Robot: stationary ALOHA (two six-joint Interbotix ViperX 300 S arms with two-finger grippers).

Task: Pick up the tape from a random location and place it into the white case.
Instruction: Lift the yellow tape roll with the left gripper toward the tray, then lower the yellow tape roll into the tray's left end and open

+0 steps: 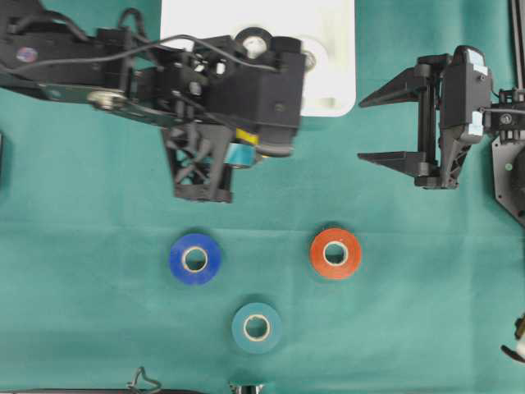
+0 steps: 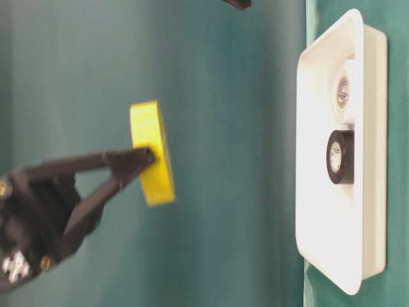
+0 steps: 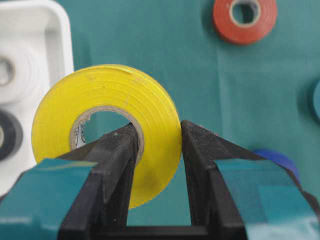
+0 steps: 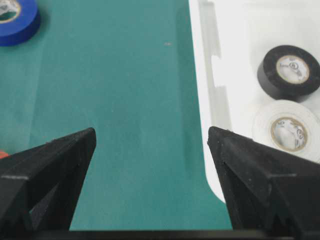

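My left gripper (image 3: 159, 150) is matt black plastic with grainy fingertips, teal tape wrapped further back. The yellow tape (image 3: 107, 125) looks smooth, faintly glossy vinyl with ridged layers round a paper-like core. White case (image 4: 210, 100) glossy smooth plastic; table cover (image 1: 410, 328) matt green cloth.

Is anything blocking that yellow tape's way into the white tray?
Nothing visible. The yellow tape roll, clamped in the left gripper, faces open green cloth before the white case, which already holds black and white rolls.
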